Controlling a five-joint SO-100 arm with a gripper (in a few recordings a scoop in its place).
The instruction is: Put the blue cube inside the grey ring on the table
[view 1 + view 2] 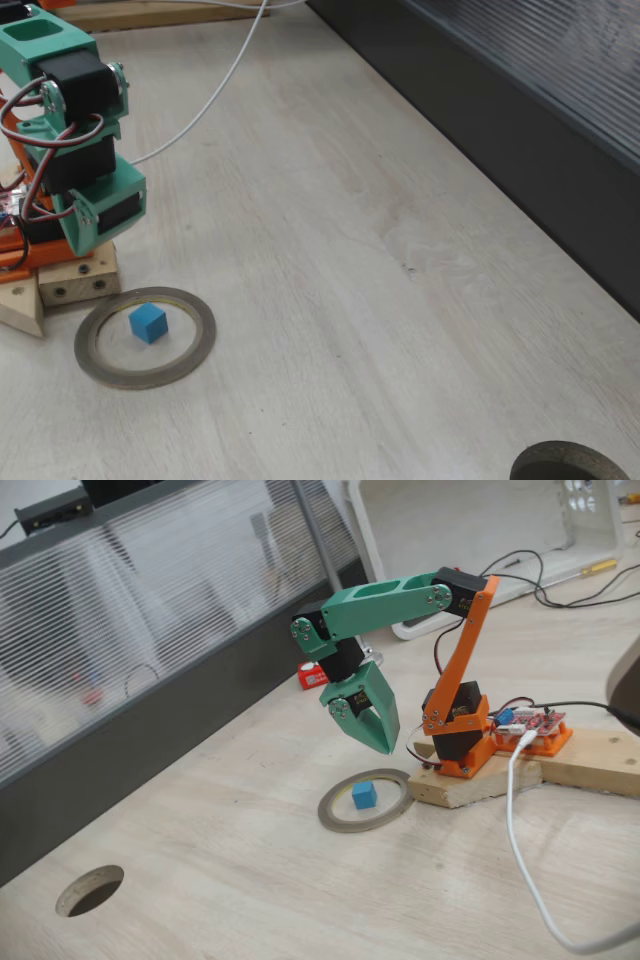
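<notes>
The blue cube [148,323] [364,795] lies on the table [350,250] [250,880] inside the grey ring [145,381] [345,825], free of the ring's band. In a fixed view my green gripper [387,747] hangs above the ring's far edge, pointing down. Its fingers meet at the tips and hold nothing. A clear gap separates it from the cube. The arm's green and orange body [75,150] stands just behind the ring.
The arm's wooden base [70,280] [480,780] sits beside the ring. A dark raised ledge [520,130] [150,730] runs along the table's far side. There is a round hole [570,462] [90,890] in the table. A white cable [220,90] [520,850] trails across the surface.
</notes>
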